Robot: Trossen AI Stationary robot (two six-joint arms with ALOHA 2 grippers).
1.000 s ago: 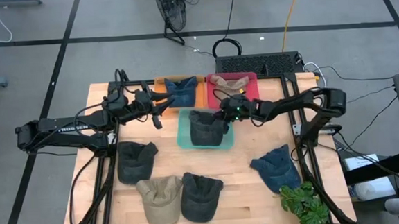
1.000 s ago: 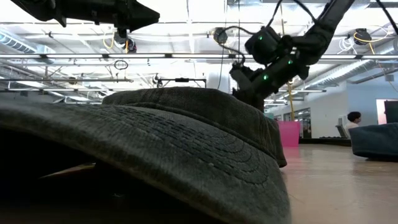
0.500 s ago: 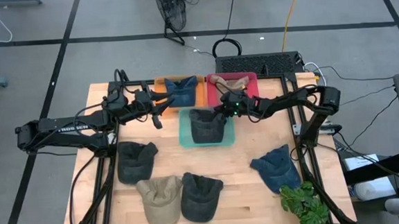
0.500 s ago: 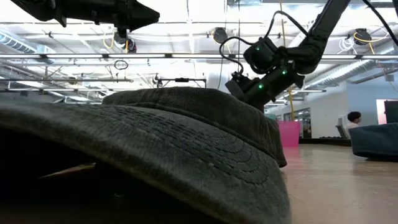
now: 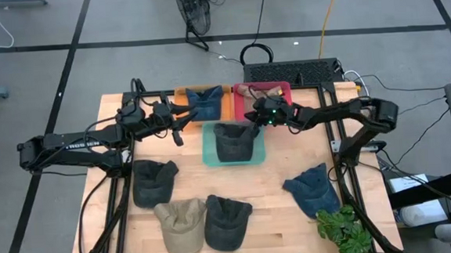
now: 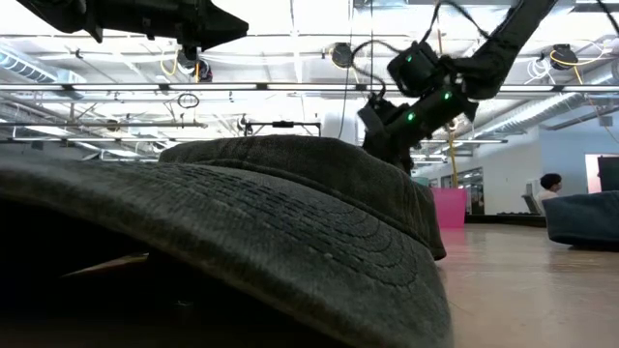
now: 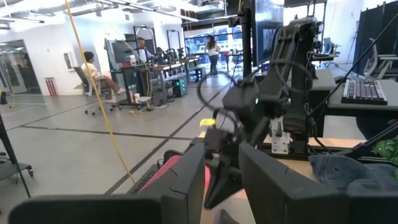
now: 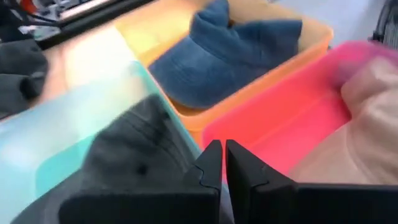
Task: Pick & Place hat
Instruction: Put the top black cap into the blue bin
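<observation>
Showing people seated beyond left wrist view and low view, right claw [image 8: 222, 163] empty

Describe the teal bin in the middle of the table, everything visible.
The teal bin is a shallow, translucent, plastic-looking rectangular tray, lying flat on the wooden table just in front of the orange bin and pink bin. A dark grey cap lies inside, filling much of it. The right gripper, fingers shut, hovers at its back right corner; contact can't be told.
</observation>
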